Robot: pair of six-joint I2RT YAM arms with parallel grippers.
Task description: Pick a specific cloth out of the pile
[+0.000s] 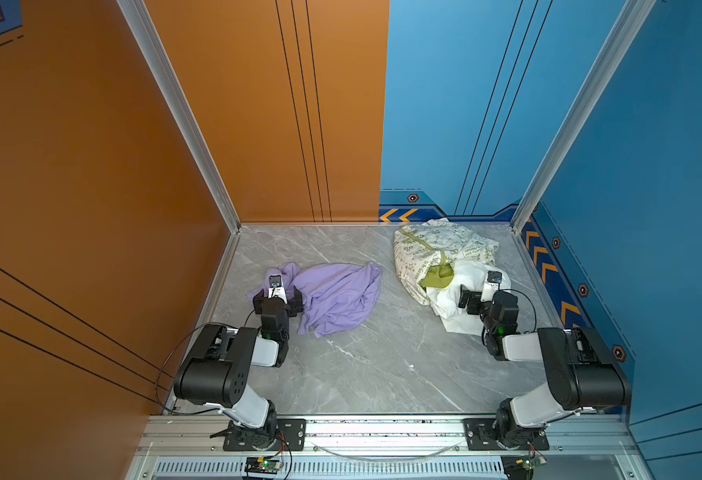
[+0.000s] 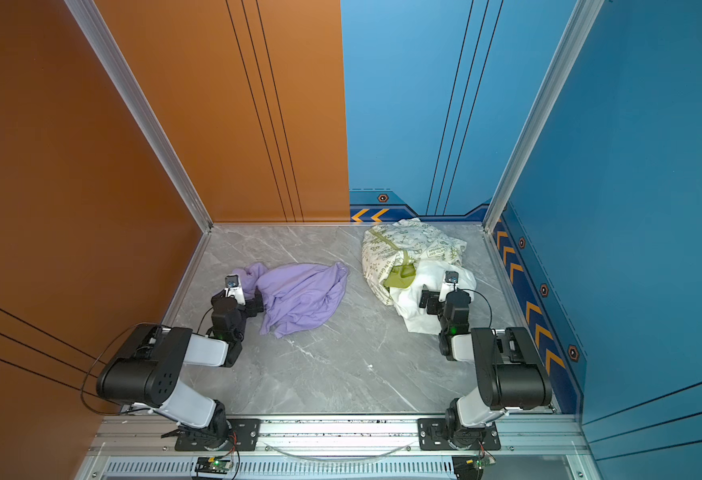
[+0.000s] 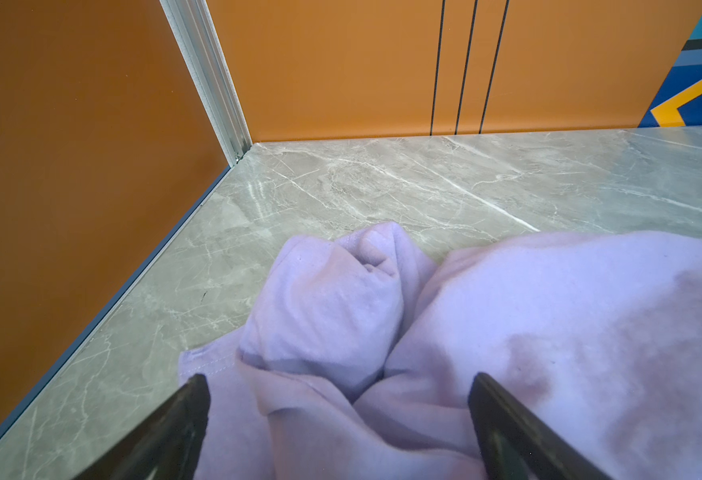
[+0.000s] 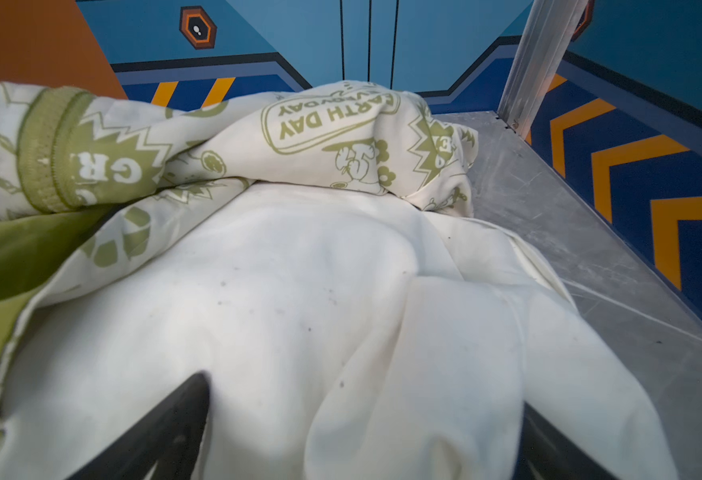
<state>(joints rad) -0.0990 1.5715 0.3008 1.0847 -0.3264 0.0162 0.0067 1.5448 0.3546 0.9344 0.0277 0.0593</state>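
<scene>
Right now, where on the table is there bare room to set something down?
Biggest bare patch: the front middle of the table, bordered by the lilac cloth, the pile and the front rail. The back left corner, between the orange walls and that cloth, is also bare. The strip between cloth and pile is narrow. The pile crowds the right back.

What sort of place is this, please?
Probably a robot test booth: a left arm and right arm bolted to an aluminium rail, a marble-look tabletop, walled by an orange panel and a blue panel.
</scene>
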